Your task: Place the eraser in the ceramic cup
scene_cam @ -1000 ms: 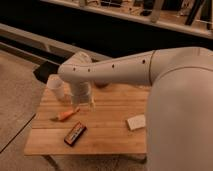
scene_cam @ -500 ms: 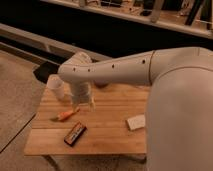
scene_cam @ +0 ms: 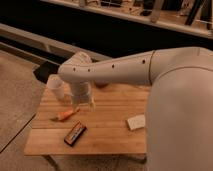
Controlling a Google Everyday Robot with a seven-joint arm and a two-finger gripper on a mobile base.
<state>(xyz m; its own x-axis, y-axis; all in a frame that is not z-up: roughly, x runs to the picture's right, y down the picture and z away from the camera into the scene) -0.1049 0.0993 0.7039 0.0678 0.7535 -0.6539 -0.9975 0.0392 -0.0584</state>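
Eraser point(scene_cam: 135, 121) lay flat near the right edge of the wooden tabletop point(scene_cam: 110, 107), well apart from the robot's gripper point(scene_cam: 83, 102), which hung over the tabletop's left half, just beside the ceramic cup point(scene_cam: 56, 87). The gripper was partly open, and it plainly did not have the eraser. The cup stood upright at the far left corner. An orange object point(scene_cam: 66, 115) and a dark bar point(scene_cam: 75, 133) lay on the near side of the gripper. By this showing the task was barely begun: the pick-up, the carry across to the cup and the drop were all left to do.
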